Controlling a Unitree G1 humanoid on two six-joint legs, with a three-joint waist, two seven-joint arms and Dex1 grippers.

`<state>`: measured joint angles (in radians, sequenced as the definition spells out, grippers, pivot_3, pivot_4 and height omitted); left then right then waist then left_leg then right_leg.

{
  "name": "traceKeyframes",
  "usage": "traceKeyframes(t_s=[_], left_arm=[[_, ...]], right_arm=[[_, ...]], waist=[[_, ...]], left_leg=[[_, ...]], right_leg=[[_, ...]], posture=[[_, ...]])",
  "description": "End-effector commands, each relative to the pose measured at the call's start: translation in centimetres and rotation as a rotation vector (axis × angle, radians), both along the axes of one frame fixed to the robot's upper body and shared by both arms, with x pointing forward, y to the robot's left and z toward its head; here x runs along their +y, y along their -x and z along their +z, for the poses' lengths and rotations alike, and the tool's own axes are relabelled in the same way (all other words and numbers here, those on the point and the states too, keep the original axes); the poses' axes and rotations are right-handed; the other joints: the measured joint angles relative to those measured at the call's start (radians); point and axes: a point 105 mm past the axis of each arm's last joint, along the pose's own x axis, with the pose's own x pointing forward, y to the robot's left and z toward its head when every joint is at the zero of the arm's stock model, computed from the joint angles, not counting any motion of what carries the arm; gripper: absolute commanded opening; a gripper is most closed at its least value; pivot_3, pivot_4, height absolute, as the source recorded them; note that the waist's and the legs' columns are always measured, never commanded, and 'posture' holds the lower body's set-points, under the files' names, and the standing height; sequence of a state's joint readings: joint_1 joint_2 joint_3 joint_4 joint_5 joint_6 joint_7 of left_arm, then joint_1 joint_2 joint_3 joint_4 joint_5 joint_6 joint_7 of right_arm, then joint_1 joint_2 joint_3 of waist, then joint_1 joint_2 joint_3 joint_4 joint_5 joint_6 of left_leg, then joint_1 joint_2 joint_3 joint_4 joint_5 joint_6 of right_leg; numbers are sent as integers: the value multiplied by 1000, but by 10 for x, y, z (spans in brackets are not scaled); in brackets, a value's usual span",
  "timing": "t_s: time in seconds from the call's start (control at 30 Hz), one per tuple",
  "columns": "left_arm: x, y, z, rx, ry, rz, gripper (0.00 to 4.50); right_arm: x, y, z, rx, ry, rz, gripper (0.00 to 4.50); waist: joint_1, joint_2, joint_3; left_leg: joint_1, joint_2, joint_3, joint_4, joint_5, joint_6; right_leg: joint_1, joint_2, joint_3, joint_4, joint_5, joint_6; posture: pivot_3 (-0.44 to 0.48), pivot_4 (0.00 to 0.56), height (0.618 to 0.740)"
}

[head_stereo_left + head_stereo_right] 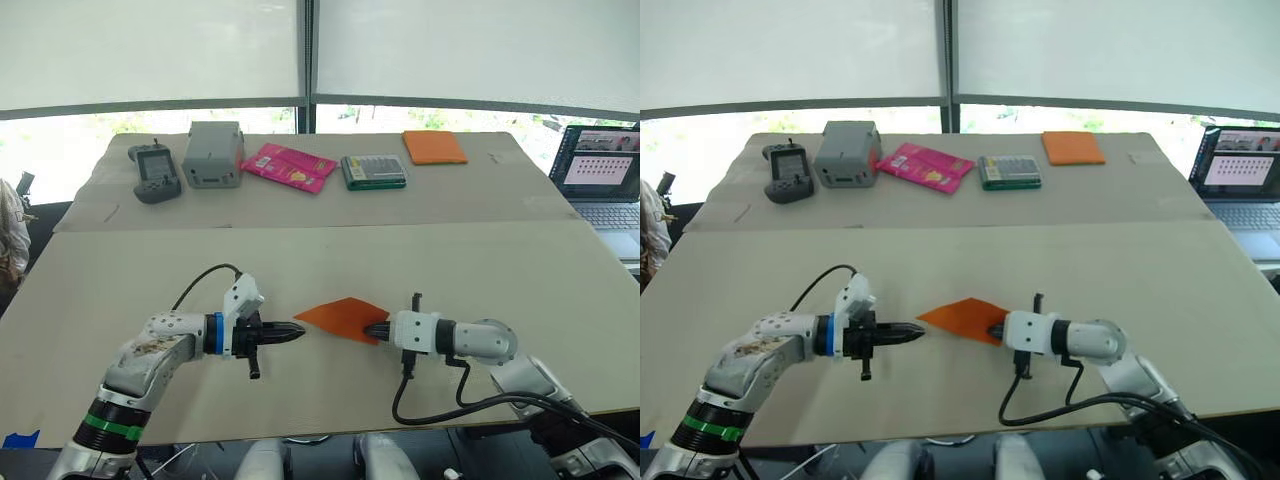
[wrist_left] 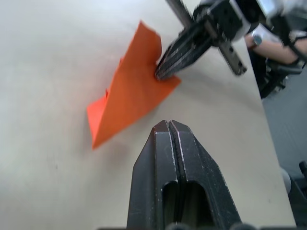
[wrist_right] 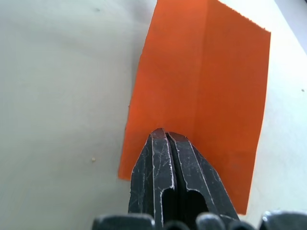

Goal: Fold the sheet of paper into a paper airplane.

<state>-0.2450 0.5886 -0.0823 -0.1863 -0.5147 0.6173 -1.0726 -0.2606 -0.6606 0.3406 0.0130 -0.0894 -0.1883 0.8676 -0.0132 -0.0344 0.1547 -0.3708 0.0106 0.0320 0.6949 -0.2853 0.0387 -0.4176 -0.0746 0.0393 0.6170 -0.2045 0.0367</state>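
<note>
Fingers of my right gripper are pressed together, their tips resting on the 3 o'clock corner of the thin bright-orange folded sheet of paper; whether they pinch it I cannot tell. That sheet stands partly up off the pale near table, one crease running along it. My left gripper, fingers likewise closed and holding nothing, sits just beside the sheet's 9 o'clock point. Toward 12 o'clock, on the far table, lie a pink glossy packet and a thick orange rectangular pad.
</note>
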Motion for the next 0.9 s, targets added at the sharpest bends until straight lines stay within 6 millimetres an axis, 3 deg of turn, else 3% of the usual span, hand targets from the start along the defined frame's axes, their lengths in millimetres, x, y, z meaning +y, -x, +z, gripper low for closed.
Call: traceKeyframes(t_s=[0.03, 0.13, 0.23, 0.33, 0.47, 0.63, 0.9], left_arm=[[-6, -17, 25, -109, 59, 41, 0], [-15, -27, 29, -153, 66, 53, 0], [-23, -23, 24, -164, 36, 13, 0], [-28, -15, 12, -156, -6, -34, 0], [-21, -18, 10, -165, -25, -14, 0], [-2, -22, 15, -190, -44, 21, 0], [3, -19, 13, -188, -59, 23, 0]], right_arm=[[-4, 7, -28, 54, 102, -1, 61], [-2, 9, -29, 35, 113, 12, 61], [2, 7, -21, 13, 77, 9, 61], [18, 6, 12, -49, -43, 46, 61], [34, 6, 51, -110, -124, 95, 61], [38, 2, 77, -142, -95, 118, 61], [38, -19, 74, -126, -86, 56, 61]], waist=[[0, -1, -1], [0, -2, -2], [-6, -2, -2], [-6, -2, -2], [-4, -2, -1], [0, -1, -1], [5, -1, 0]], left_leg=[[0, 0, 0, 0, 0, 0], [1, 0, 0, 0, 0, 0], [2, 0, 0, -1, 0, 0], [1, 0, 1, -1, 0, 0], [-3, 0, 1, 0, 0, 0], [-4, 0, 1, 0, 0, 0], [-5, -2, 1, 0, 0, 0]], right_leg=[[0, 0, 0, 0, 0, 0], [1, 1, 0, 0, 0, -1], [1, 1, 1, 0, 0, -1], [0, 2, 2, 1, 0, -1], [-5, 2, 2, 3, 0, -1], [-6, 1, 2, 5, 0, -1], [-7, -1, 1, 4, -1, -1]], posture=[[0, 150, 740], [0, 150, 740], [0, 150, 740], [0, 150, 740], [0, 150, 740], [0, 150, 740], [0, 150, 740]])
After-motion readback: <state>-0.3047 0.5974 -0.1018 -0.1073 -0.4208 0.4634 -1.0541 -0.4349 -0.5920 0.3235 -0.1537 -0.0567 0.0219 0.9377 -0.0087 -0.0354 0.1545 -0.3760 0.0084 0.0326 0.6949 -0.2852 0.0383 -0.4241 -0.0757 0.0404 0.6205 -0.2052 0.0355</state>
